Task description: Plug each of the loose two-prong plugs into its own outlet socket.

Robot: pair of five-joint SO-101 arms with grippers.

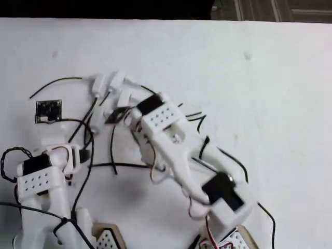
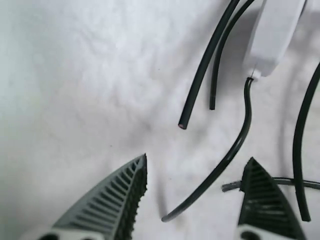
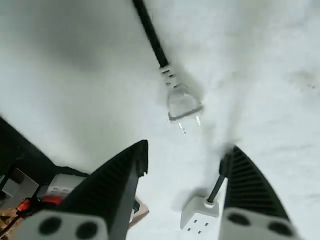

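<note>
In the right wrist view a white two-prong plug [image 3: 182,102] lies flat on the white table with its black cord trailing away. My right gripper [image 3: 187,150] is open just short of its prongs. A white outlet socket [image 3: 200,217] with its own cord lies by one finger [image 3: 250,190]. From above, the right gripper [image 1: 120,115] sits among a cluster of white plug and socket pieces [image 1: 116,82]. My left gripper [image 2: 197,160] is open over loose black cords [image 2: 227,150], with a white socket body [image 2: 275,35] beyond it. It hangs low at the left [image 1: 85,154].
A small black square board [image 1: 48,110] is mounted on my left arm. Loose black cords [image 1: 111,150] cross the space between the two arms. The far and right parts of the table [image 1: 259,67] are bare white.
</note>
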